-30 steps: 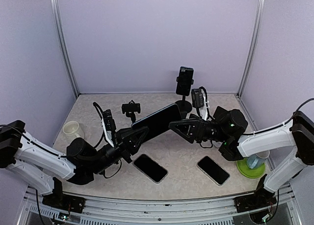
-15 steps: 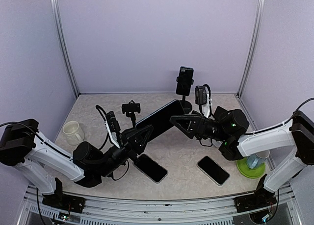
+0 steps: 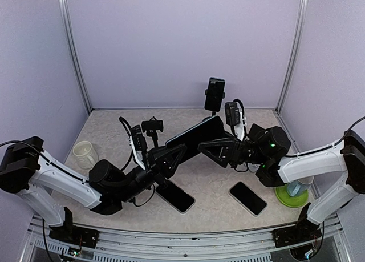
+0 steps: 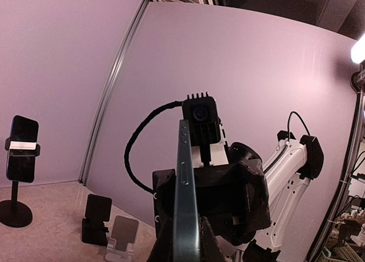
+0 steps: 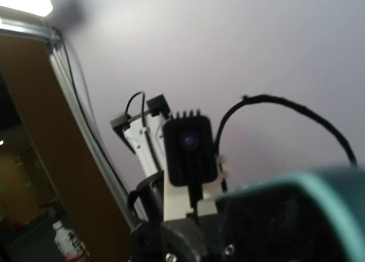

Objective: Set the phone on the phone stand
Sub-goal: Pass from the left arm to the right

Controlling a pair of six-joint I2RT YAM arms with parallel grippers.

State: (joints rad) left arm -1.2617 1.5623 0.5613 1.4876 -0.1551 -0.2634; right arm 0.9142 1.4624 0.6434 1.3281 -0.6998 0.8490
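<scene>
The left pincer is shut tight on the phone. It holds the phone up in the air, over the middle of the worktop. The phone is dark and tilted, and its far end is higher than the end in the grip. In the left wrist view the phone shows its thin edge and stands up between the fingers.

The right pincer is right at the other end of the phone and faces the left one. It is hard to tell how wide its jaws are, or if they touch the phone. The right wrist view is blurry. It shows a teal shape up close and the other arm's camera.

The phone is not on a stand. A small black phone stand sits just behind the left pincer. A tall stand at the back holds another phone. Two more phones lie flat on the worktop. One flat phone is under the left pincer, and the other flat phone is under the right arm. A mug sits on the left. A green dish with a cup in it sits on the right.
</scene>
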